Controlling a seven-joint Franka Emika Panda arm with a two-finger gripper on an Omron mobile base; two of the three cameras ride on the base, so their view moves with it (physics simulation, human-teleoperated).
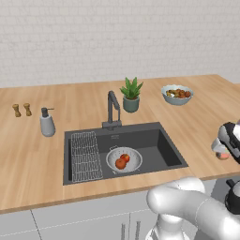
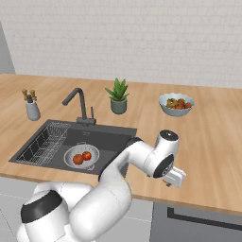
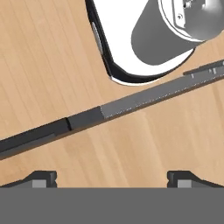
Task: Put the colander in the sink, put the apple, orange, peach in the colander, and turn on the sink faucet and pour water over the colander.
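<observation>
Colander (image 1: 123, 160) in sink (image 1: 164, 145), done; apple (image 1: 125, 157) and orange (image 1: 120, 163) inside it, done; peach (image 1: 222, 154) on desk (image 1: 33, 140) right of sink, pending; tool (image 3: 112, 177) above the desk, released, empty; faucet (image 1: 112, 108) untouched, no water visible

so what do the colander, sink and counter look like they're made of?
Colander: looks like pale silvery metal, perforated wall, slight sheen.
Sink: matte dark grey, no glare; could be composite stone or coated metal, can't tell.
Counter: light wood, visible plank lines and grain, satin finish; may be a laminate.
</observation>
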